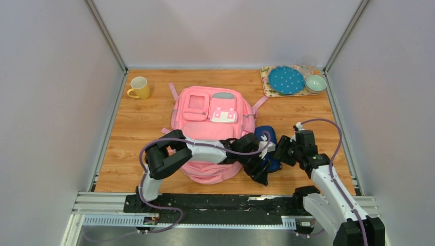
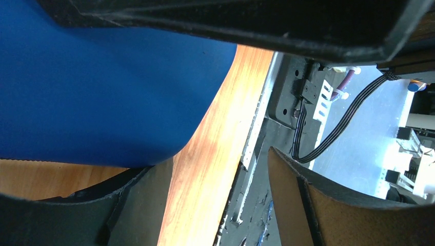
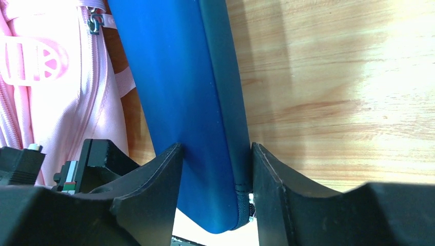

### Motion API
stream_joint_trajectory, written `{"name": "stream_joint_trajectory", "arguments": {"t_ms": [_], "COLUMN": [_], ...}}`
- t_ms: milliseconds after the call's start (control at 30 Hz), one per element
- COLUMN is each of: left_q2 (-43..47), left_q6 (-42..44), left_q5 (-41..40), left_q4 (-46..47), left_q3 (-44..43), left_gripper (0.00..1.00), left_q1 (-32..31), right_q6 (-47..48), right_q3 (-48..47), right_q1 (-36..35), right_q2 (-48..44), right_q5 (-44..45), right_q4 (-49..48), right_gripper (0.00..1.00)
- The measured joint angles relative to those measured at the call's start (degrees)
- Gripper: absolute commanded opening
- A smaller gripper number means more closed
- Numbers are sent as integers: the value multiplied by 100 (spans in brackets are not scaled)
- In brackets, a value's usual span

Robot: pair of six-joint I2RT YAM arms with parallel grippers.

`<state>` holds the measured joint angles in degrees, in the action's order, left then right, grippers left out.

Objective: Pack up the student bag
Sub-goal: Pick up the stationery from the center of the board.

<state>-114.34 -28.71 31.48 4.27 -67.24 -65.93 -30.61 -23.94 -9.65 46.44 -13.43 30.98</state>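
Student bag (image 1: 213, 128) lies flat mid-surface (image 1: 138, 123), pockets up. Why's the blue pouch (image 3: 174, 102) standing on edge just beside its zipper? (asks poster one)

@poster one: looks like it's being lined up to slide into the bag. Right hand (image 3: 215, 154) pinches the pouch across its thin sides, both pads touching. Left hand (image 1: 260, 171) is beside the pouch, spread wide, with a sliver of wood showing between pouch and lower finger, so it probably grips nothing.
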Motion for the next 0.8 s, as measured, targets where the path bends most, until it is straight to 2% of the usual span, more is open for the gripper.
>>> {"name": "stream_joint_trajectory", "arguments": {"t_ms": [67, 167, 300, 367, 400, 467, 500, 633, 733, 800], "left_q2": [2, 4, 15, 24, 31, 37, 39, 59, 74, 76], "left_q6": [0, 0, -11, -15, -15, -13, -11, 13, 13, 11], "left_q5": [0, 0, 0, 0, -2, -7, -7, -94, -177, -223], "left_q4": [-4, -13, -46, -74, -87, -107, -105, 48, 111, 87], "left_q3": [0, 0, 0, 0, 0, 2, 0, 2, 2, 2], "left_gripper": [75, 75, 75, 75, 75, 75, 75, 75, 75, 75], "left_q1": [0, -2, 0, 0, -2, -2, -2, -7, 2, 4], "right_q6": [2, 4, 17, 39, 44, 15, -26, -197, -260, -256], "right_q3": [0, 0, -2, -15, -24, -48, -57, -66, -66, -66], "right_q1": [0, -2, -9, -9, -11, -20, -33, -120, -138, -142], "right_q2": [-44, -33, -48, -96, -186, -422, -579, -977, -758, -472], "right_q5": [-35, -111, -118, -94, -94, -90, -105, -149, -166, -173], "right_q4": [-2, -33, -26, 20, 55, 129, 146, 201, 214, 219], "right_gripper": [57, 57, 48, 47, 49, 62, 64, 66, 65, 60]}}
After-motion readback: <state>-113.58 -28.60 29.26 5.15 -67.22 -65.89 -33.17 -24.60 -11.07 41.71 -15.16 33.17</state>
